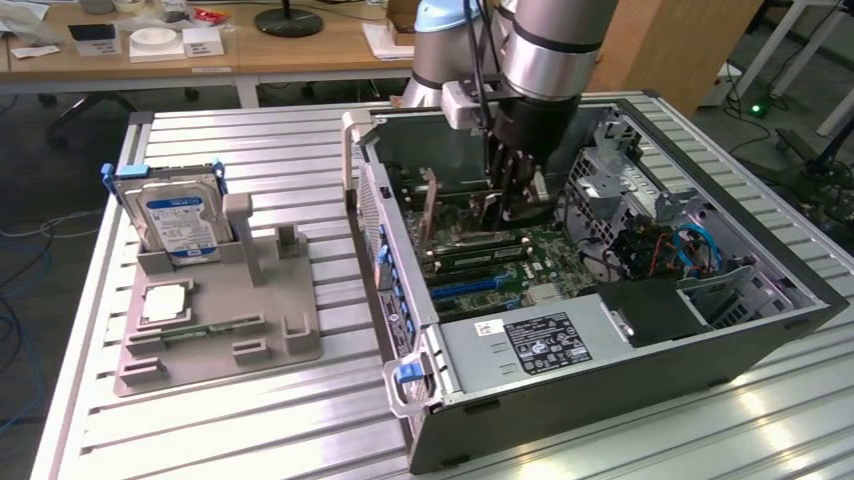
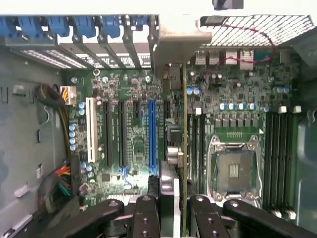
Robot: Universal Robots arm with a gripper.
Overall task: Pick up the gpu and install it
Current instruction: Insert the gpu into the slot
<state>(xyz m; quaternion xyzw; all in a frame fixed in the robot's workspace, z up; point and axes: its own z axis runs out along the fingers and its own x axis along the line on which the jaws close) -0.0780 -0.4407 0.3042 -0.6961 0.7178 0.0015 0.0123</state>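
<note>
My gripper (image 1: 514, 200) reaches down into the open computer case (image 1: 747, 340), over the motherboard. In the wrist view the gripper (image 2: 173, 212) is shut on the gpu (image 2: 184, 114), which I see edge-on as a thin green card standing upright between the black fingers (image 2: 146, 215). Its silver end bracket (image 2: 178, 44) points toward the case's rear slot openings with their blue clips. The card hangs above the motherboard (image 2: 133, 148), between the long blue slot (image 2: 152, 134) and the empty processor socket (image 2: 233, 171). Whether its lower edge touches a slot is hidden.
A grey fixture (image 1: 220, 330) on the slatted table at the exterior view's left holds a silver hard drive with a blue label (image 1: 180, 220). The power supply (image 1: 534, 340) fills the case's near corner. Drive cage and cables (image 1: 654, 245) crowd the exterior view's right side.
</note>
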